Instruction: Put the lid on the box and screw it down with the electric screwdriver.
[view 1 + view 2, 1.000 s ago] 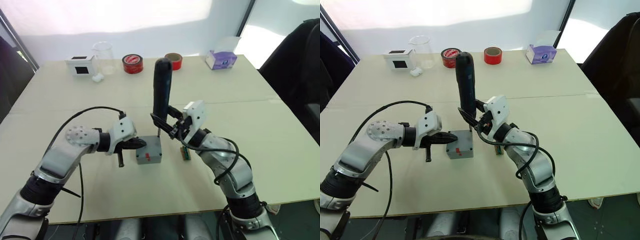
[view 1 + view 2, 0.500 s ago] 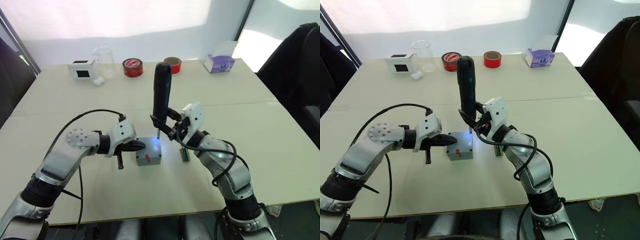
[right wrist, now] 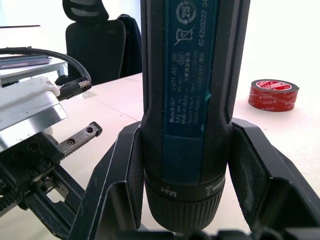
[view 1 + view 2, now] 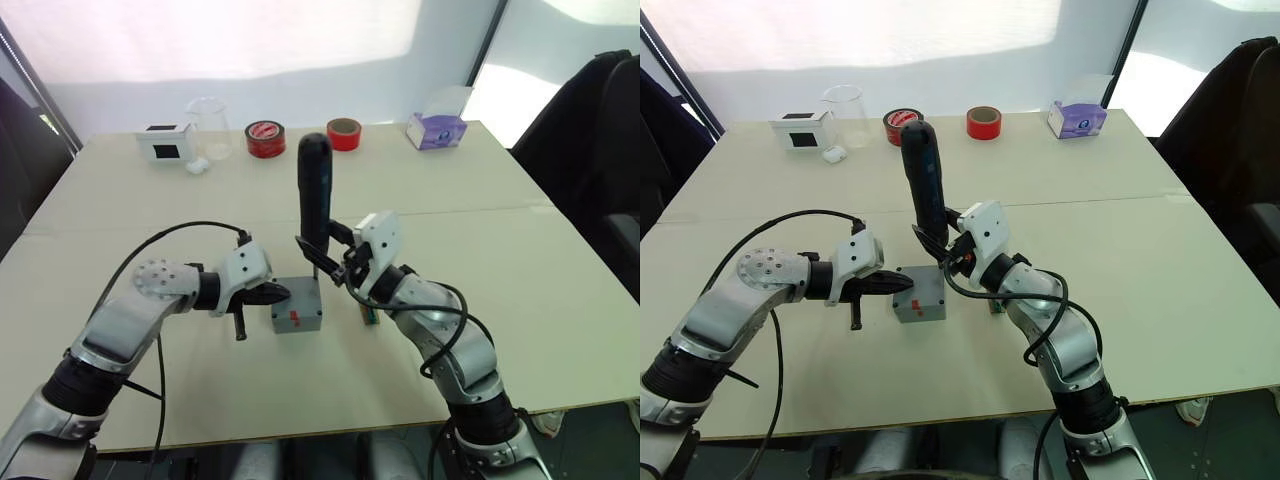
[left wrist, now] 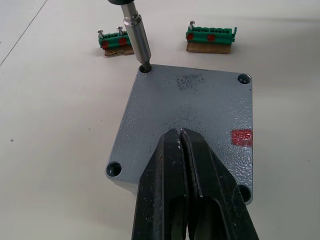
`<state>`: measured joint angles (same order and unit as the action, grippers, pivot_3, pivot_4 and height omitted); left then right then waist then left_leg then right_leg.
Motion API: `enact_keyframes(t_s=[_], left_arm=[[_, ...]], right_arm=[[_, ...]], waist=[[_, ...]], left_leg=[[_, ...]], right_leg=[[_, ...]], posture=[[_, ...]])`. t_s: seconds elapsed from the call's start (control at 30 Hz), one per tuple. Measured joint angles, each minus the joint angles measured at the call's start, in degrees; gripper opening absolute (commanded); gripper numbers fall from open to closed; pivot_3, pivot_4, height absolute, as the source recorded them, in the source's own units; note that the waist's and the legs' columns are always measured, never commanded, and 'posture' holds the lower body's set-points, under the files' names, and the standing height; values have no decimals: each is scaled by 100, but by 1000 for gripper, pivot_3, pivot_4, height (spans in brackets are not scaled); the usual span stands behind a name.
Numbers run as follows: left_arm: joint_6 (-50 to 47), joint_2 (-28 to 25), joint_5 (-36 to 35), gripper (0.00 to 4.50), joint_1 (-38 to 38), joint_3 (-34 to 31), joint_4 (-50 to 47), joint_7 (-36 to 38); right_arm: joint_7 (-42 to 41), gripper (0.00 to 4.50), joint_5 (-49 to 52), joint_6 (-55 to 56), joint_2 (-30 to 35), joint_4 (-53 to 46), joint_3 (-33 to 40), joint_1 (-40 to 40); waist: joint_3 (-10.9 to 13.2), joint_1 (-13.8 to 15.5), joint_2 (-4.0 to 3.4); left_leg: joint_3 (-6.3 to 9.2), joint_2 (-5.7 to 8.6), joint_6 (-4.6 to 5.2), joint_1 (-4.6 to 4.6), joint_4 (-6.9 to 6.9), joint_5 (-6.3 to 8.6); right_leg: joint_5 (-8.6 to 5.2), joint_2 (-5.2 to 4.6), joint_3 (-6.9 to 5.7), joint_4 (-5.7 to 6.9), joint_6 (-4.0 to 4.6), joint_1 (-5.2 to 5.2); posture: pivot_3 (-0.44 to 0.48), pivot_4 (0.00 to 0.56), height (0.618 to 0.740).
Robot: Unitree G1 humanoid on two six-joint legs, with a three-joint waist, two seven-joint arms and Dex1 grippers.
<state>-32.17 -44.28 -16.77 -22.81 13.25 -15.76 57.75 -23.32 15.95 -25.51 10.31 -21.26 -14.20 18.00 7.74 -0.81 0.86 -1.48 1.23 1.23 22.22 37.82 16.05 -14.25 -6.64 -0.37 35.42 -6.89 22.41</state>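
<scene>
You can read "Bosch GO" on the dark blue cylindrical electric screwdriver (image 3: 192, 100), with "Max" on its collar between the fingers (image 3: 260, 170).

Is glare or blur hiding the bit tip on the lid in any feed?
Left wrist view: even light, sharp; the electric screwdriver bit sits in a corner hole of the lid, plainly visible past the left gripper. Right wrist view: the right gripper and tool body hide the tip. Left eye view: bright backlight from the windows washes the far wall, not the box.
</scene>
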Motion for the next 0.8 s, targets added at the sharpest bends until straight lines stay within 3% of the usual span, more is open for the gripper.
enact_keyframes(t_s=[0.4,0.8], left_arm=[[-6,-1,6,0,40,-1,-4,3],[-7,65,16,0,34,2,-4,-30]], right_arm=[[-23,1788,-7,1,-11,14,1,-31],[-95,1788,6,166,-96,134,22,4]], waist=[[-2,1,0],[1,4,-4]], left_leg=[[-6,3,-2,-65,-65,1],[-5,-1,-12,-65,-75,7]], right_leg=[[-7,-18,1,-30,13,-19],[-15,-39,6,-32,28,-13]], posture=[[0,150,740],[0,150,740]])
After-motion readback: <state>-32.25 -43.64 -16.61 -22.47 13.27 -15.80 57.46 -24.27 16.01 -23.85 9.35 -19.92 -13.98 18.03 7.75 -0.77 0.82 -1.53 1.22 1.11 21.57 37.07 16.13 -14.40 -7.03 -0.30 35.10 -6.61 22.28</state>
